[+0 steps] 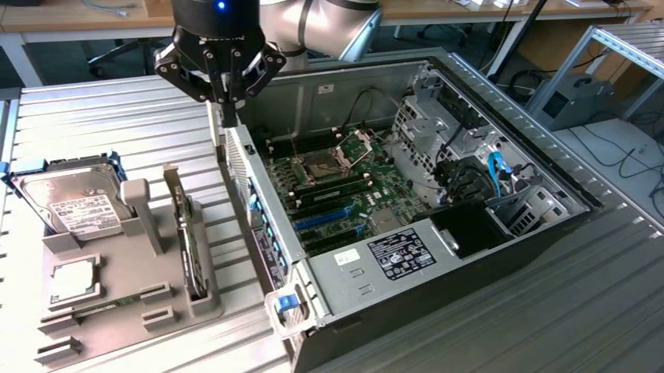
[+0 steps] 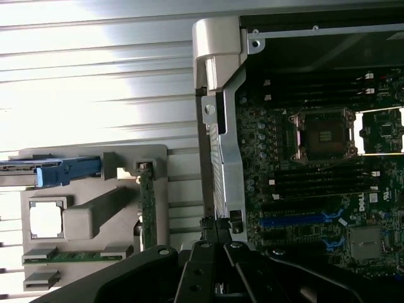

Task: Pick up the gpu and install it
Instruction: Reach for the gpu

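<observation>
The gpu (image 1: 186,233) stands on its long edge in a slot of the grey holder (image 1: 207,299), its silver bracket at the far end. In the wrist view the gpu (image 2: 148,211) shows edge-on as a thin green strip in the holder (image 2: 95,214). My black gripper (image 1: 227,113) hangs shut and empty above the rear wall of the open computer case (image 1: 260,194), behind and to the exterior view's right of the card. In the wrist view the gripper (image 2: 214,230) sits over that case wall (image 2: 221,158), apart from the card.
The holder also carries a silver hard drive (image 1: 73,203) in blue rails, a processor chip (image 1: 71,278) and a memory stick (image 1: 104,308). Inside the case lie the motherboard with blue slots (image 1: 323,221), the empty processor socket (image 2: 322,134) and the power supply (image 1: 400,256).
</observation>
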Tool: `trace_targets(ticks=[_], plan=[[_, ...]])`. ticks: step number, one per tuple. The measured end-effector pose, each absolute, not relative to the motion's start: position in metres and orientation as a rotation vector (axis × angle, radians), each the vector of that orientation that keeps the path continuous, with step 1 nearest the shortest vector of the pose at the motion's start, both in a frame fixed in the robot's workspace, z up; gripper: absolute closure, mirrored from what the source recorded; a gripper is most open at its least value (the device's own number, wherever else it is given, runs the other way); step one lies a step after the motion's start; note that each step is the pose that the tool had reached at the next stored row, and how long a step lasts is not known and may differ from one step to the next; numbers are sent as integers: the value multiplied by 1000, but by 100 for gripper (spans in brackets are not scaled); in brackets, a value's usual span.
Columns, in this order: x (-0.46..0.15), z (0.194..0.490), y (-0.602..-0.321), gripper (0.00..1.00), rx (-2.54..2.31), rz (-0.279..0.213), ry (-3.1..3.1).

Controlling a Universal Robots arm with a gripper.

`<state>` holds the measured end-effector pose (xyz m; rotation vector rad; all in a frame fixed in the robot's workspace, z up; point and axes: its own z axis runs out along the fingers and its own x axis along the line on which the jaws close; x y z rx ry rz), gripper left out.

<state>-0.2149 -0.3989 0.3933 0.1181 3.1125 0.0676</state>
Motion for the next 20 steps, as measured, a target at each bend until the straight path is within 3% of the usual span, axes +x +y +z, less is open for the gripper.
trace_targets(ticks=[20], plan=[[-228, 393, -399, 89, 118, 68, 3112]])
